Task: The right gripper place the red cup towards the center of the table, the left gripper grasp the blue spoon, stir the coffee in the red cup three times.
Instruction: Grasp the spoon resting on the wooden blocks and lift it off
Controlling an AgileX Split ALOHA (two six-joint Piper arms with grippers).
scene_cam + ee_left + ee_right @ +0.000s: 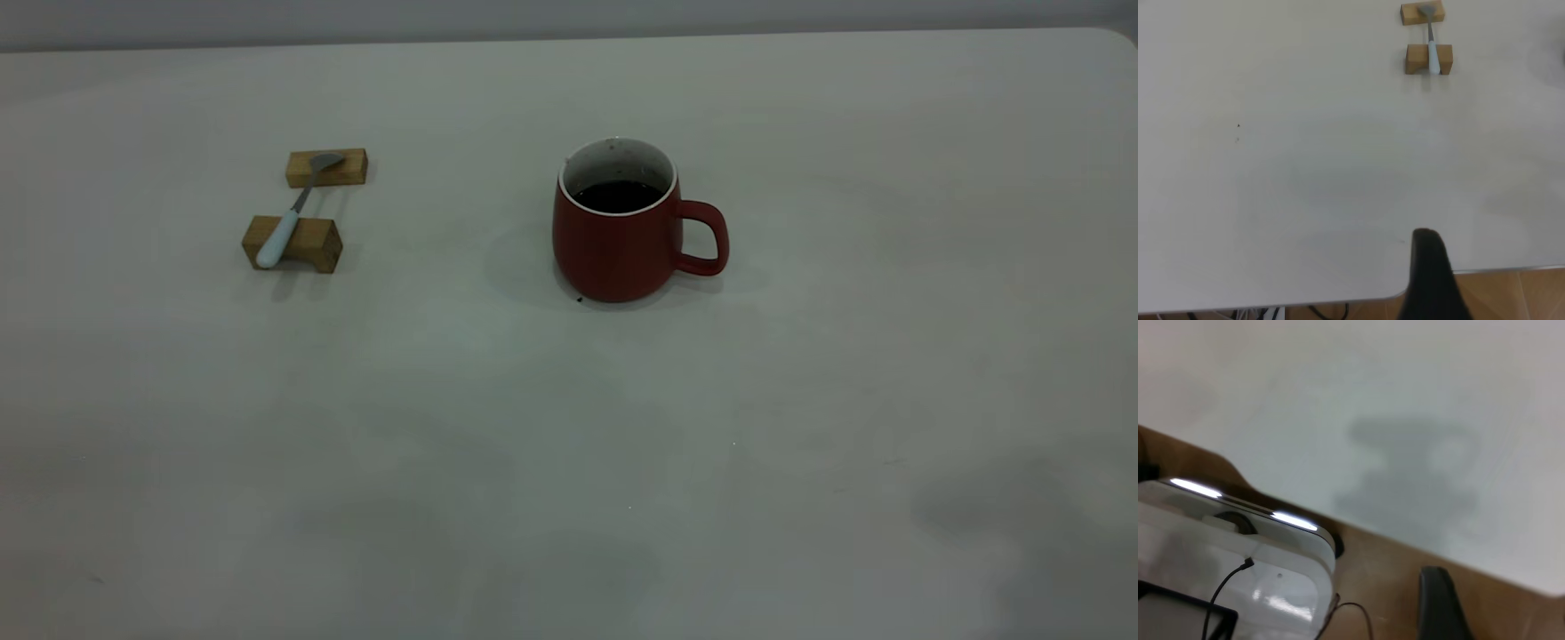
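The red cup [622, 240] stands upright near the middle of the table [569, 462], its handle pointing right, with dark coffee [618, 196] inside. The blue spoon [289, 218] lies across two wooden blocks at the left, bowl on the far block; the left wrist view shows the spoon [1431, 47] far off. Neither gripper appears in the exterior view. Of my left gripper [1431, 280] only a black tip shows, over the table's near edge, far from the spoon. My right gripper [1441, 607] shows as a black tip above the floor beside the table, with the cup out of its view.
Two wooden blocks [326, 167] [293, 243] carry the spoon. A white box with cables [1238, 573] sits on the brown floor [1385, 580] beside the table's edge. The table's rounded corner [1395, 297] lies close to my left gripper.
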